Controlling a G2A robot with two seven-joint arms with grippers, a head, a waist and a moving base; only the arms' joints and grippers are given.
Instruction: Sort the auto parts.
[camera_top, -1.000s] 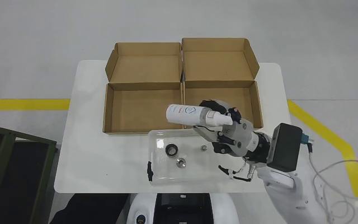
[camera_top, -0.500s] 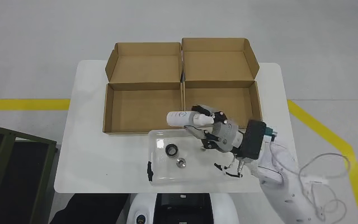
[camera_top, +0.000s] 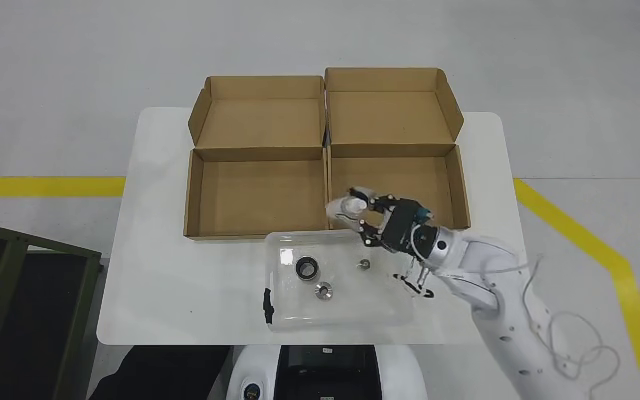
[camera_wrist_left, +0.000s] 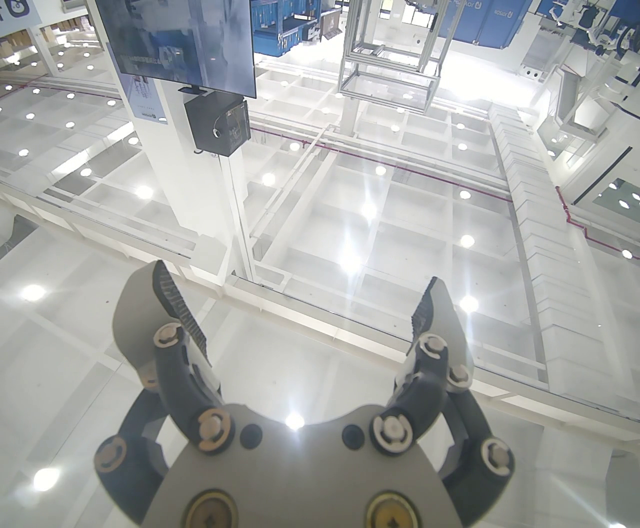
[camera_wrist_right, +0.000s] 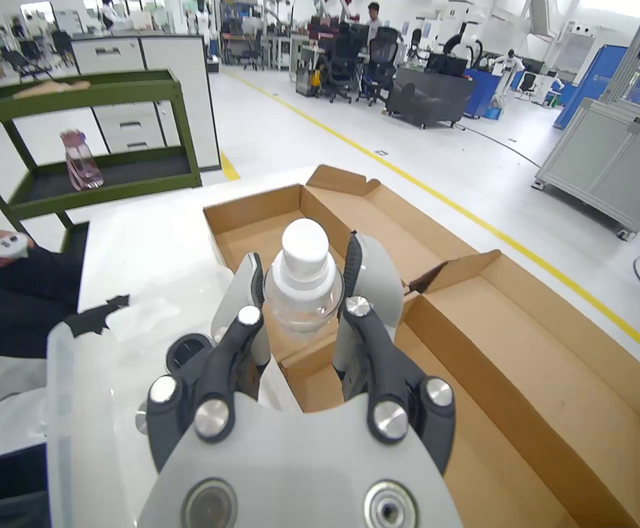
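My right gripper (camera_top: 356, 210) is shut on a clear spray bottle (camera_top: 344, 207) with a white cap (camera_wrist_right: 303, 242). It holds the bottle above the front wall where the two cardboard boxes meet, beside the clear tray. The fingers (camera_wrist_right: 356, 265) clamp the bottle's shoulder (camera_wrist_right: 303, 300). The left box (camera_top: 255, 195) and right box (camera_top: 440, 185) stand open and look bare inside. In the clear tray (camera_top: 290, 312) lie a dark bearing ring (camera_top: 307, 267), a metal nut (camera_top: 322, 291) and a small metal part (camera_top: 364, 264). My left gripper (camera_wrist_left: 300, 305) is open, pointing up at the ceiling.
A black clip (camera_top: 267, 305) sits at the tray's left wall. The box lids (camera_top: 330, 110) lie folded back behind the boxes. Bare white table (camera_top: 155, 260) lies left of the tray. A green cart (camera_wrist_right: 100, 130) stands beyond the table.
The right arm has dropped lower and turned its wrist. The bottle has swung from lying crosswise to pointing end-on over the box fronts, still gripped.
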